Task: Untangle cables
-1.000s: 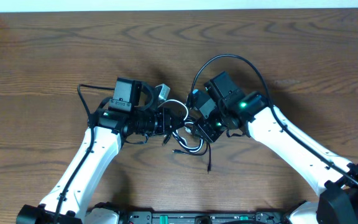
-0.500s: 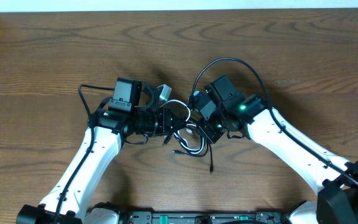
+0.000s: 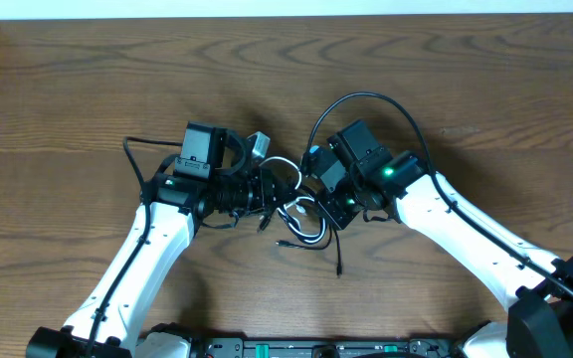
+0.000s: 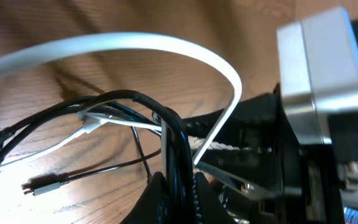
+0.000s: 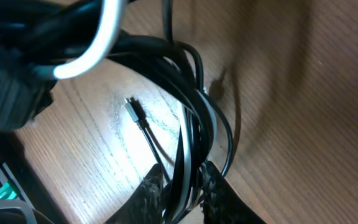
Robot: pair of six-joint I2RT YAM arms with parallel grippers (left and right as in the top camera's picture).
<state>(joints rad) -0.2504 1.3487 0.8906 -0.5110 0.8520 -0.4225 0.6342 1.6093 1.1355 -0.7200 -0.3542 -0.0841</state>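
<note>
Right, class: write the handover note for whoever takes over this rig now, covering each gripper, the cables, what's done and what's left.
Left gripper: shut on strands of the black cable.
Right gripper: closing on a bundle of the same cable's loops.
Cables: both lie in one tangle between the two arms. The white cable arches over the black loops. One small plug lies free on the wooden table.
Done: only the left grip is taken, but nothing is separated yet.
Left: draw the black loops apart, probably slowly, then free the white cable.
</note>
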